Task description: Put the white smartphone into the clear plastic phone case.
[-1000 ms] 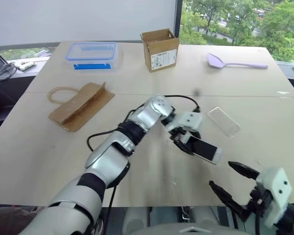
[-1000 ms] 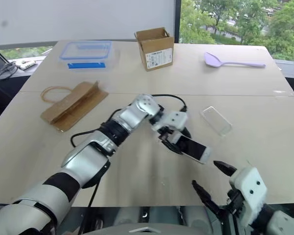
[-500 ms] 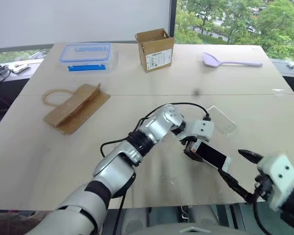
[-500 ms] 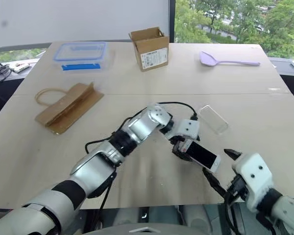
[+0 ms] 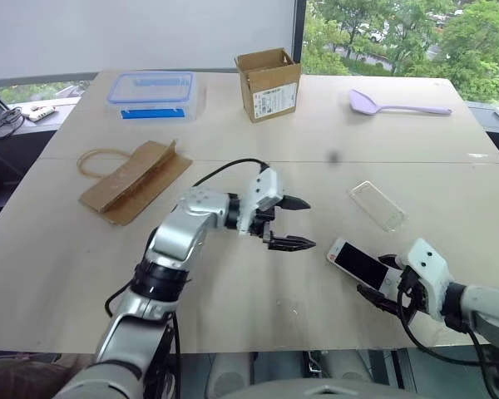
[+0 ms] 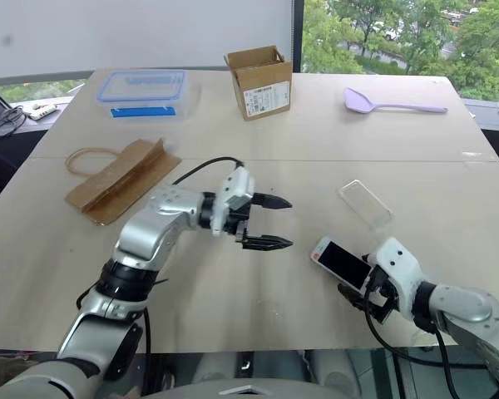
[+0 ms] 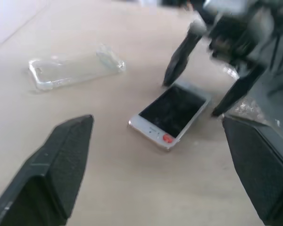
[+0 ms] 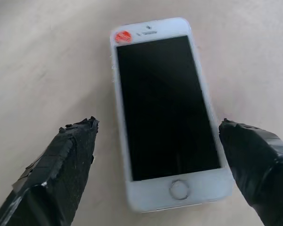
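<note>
**A:** Left eye view first, please. Where does the job stand?

**B:** The white smartphone [image 5: 358, 263] lies flat on the wooden table [image 5: 233, 291], screen up, near my right side. The clear plastic phone case [image 5: 380, 205] lies empty on the table a little farther away, apart from the phone and not touching it. So the phone is not in the case yet, and to my eye nearly all of the task is left to do.

**A:** What are your hands doing?

**B:** My right gripper [image 5: 381, 285] sits low at the phone's near end. Its two black fingers are spread wide, one on each side of the phone, gripping nothing. In my right wrist view the screen lies between the fingertips [image 8: 66, 155], with bare table showing on both sides.

**A:** And the left?

**B:** My left gripper [image 5: 293, 223] hangs above the table, left of the phone and well apart from it. Its fingers are also spread wide and empty, pointing right toward the phone and case.

**A:** What remains, then?

**B:** As I judge it: close on the phone, lift it, line it up over the case, and press it in until the rim holds it.
</note>
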You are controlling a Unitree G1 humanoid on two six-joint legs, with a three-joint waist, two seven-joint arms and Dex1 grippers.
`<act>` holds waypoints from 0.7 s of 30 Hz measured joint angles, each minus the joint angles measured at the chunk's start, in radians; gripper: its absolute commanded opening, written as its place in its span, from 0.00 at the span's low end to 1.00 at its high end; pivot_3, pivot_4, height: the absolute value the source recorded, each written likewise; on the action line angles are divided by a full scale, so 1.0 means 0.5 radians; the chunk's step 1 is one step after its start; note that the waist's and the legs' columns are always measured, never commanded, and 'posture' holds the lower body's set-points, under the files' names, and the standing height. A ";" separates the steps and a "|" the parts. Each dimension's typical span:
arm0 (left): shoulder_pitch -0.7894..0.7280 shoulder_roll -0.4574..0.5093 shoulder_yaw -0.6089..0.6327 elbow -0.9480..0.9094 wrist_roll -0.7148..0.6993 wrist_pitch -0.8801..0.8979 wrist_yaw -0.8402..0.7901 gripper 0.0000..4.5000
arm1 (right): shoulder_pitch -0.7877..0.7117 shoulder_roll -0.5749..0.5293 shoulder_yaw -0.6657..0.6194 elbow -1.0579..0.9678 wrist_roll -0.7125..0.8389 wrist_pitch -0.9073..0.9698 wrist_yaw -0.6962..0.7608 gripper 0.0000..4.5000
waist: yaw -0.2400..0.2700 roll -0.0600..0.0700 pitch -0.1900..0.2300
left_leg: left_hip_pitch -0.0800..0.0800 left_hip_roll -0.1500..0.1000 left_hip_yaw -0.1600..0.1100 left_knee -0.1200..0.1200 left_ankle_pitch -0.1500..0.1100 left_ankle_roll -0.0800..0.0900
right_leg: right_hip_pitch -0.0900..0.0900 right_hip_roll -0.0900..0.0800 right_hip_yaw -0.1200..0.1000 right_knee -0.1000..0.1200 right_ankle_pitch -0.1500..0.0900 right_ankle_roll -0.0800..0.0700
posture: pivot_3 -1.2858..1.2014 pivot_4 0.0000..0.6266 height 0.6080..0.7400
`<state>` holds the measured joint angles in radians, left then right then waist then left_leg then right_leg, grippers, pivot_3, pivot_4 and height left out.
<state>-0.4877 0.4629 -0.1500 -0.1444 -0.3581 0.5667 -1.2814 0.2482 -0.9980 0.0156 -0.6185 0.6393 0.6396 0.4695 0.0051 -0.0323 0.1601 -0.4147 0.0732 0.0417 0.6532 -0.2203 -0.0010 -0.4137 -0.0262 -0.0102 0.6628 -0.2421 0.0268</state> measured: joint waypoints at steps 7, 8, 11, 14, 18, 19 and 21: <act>0.109 0.273 0.147 -0.135 -0.289 0.107 -0.118 0.99 | -0.141 0.008 0.059 0.071 -0.153 0.103 0.149 1.00 | 0.002 -0.002 -0.003 | 0.003 0.000 0.003 0.001 0.000 0.000 | 0.001 0.001 0.004 0.000 -0.003 -0.006 | 0.52 0.24 1.00; 0.121 0.299 0.146 -0.137 -0.295 0.092 -0.134 0.99 | -0.157 0.009 0.071 0.079 -0.164 0.118 0.174 1.00 | 0.001 -0.004 -0.005 | 0.004 0.000 0.004 0.001 0.000 0.000 | 0.002 0.001 0.006 0.001 -0.003 -0.006 | 0.52 0.24 1.00; 0.128 0.338 0.138 -0.136 -0.297 0.022 -0.162 1.00 | -0.189 0.019 0.092 0.111 -0.205 0.154 0.223 0.72 | 0.006 -0.012 -0.011 | 0.004 0.000 0.003 0.001 0.000 0.000 | 0.002 0.002 0.006 0.001 -0.003 -0.006 | 0.52 0.24 1.00; 0.113 0.344 0.117 -0.101 -0.293 -0.038 -0.176 1.00 | -0.178 0.056 0.069 0.108 -0.234 0.160 0.239 0.65 | 0.013 -0.015 -0.013 | 0.004 0.001 0.002 0.001 0.000 0.000 | 0.002 0.003 0.005 0.000 -0.003 -0.006 | 0.52 0.24 1.00; -0.075 0.185 0.007 0.135 -0.150 -0.161 -0.042 1.00 | 0.014 0.188 -0.113 0.032 -0.273 0.158 0.140 0.65 | 0.041 -0.016 -0.015 | 0.000 -0.001 -0.002 0.003 0.000 0.000 | 0.003 0.005 0.006 0.000 -0.003 -0.006 | 0.52 0.24 1.00; -0.103 0.157 -0.022 0.172 -0.111 -0.197 -0.010 1.00 | 0.042 0.206 -0.139 0.016 -0.276 0.161 0.123 0.65 | 0.044 -0.015 -0.015 | 0.000 -0.002 0.000 0.003 0.000 0.000 | 0.003 0.005 0.008 0.000 -0.003 -0.006 | 0.52 0.24 1.00; -0.281 -0.023 -0.166 0.422 0.077 -0.321 0.106 1.00 | 0.291 0.268 -0.390 -0.100 -0.260 0.206 0.096 0.65 | 0.084 -0.009 -0.016 | -0.004 -0.009 -0.004 0.004 0.000 0.001 | 0.003 0.005 0.013 0.000 -0.001 0.001 | 0.52 0.24 1.00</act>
<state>-0.6283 0.4516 -0.2329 0.0667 -0.3197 0.4063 -1.2284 0.3935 -0.8640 -0.1794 -0.6687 0.5092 0.7428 0.5176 0.0471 -0.0367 0.1521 -0.4165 0.0685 0.0398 0.6550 -0.2201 -0.0007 -0.4121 -0.0237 -0.0039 0.6627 -0.2424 0.0271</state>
